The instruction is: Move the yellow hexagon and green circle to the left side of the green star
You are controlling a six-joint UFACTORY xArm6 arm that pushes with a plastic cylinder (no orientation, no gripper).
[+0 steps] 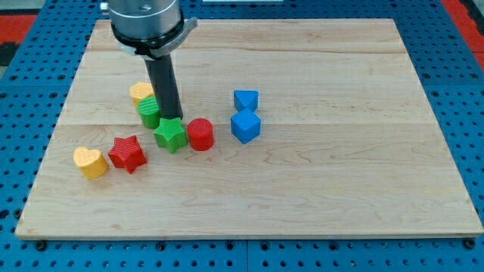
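Observation:
The green star (172, 134) lies left of the board's middle. The green circle (149, 112) sits just up and left of it, almost touching. The yellow hexagon (140, 93) sits right behind the green circle, towards the view's top, touching it. My tip (175, 118) stands at the star's upper edge, right of the green circle; the rod hides part of the circle and the hexagon.
A red cylinder (200, 134) touches the star's right side. A red star (128, 153) and a yellow heart (90, 162) lie lower left. Two blue blocks (246, 100) (246, 126) stand to the right. The wooden board (340, 151) rests on a blue pegboard.

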